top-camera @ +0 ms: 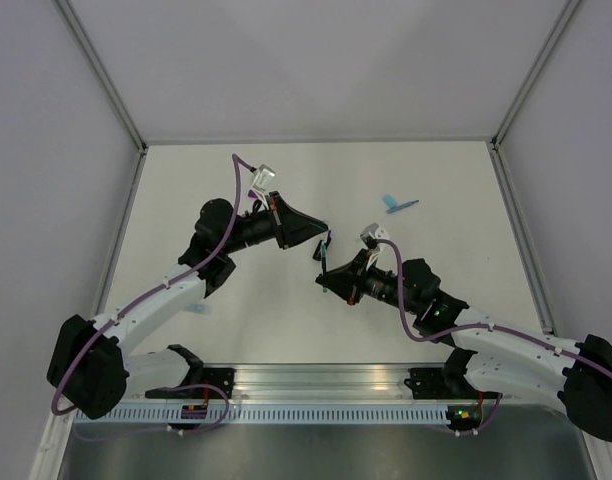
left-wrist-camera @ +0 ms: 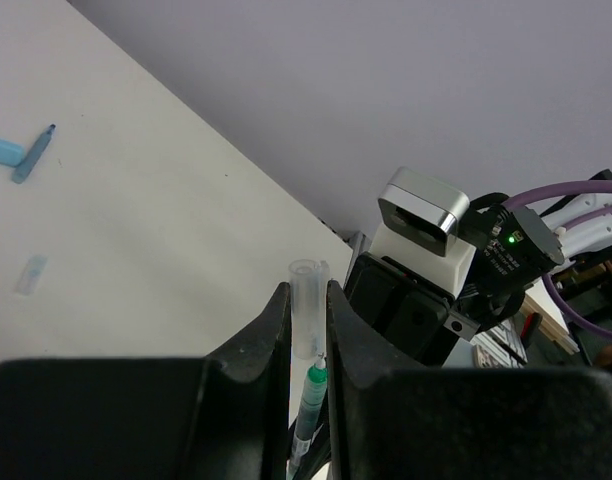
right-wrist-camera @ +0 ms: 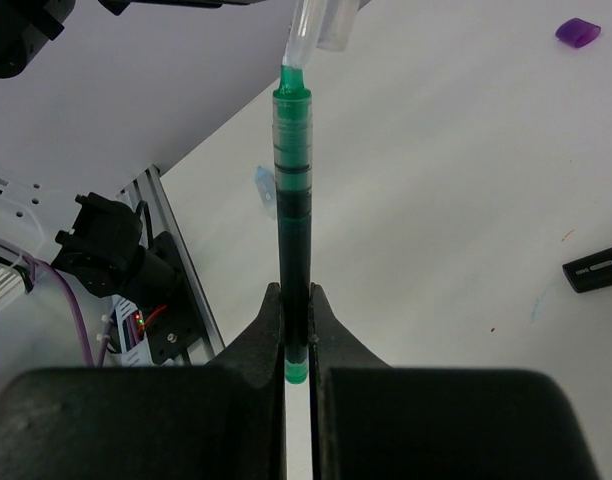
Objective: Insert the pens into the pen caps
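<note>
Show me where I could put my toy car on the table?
Bare: the table's far left corner behind the left arm, and the right side past the blue pen. Crowded: the middle, where the left gripper and right gripper hold the cap and green pen.

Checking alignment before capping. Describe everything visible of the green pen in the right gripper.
The green pen is slim, with a translucent dark-green plastic barrel, brighter green rings near the tip and a bright green tail. The right gripper is shut on its tail end, so most of it projects past the fingertips, off the table. Its tip meets the mouth of the clear cap pinched by the left gripper; depth is unclear.
</note>
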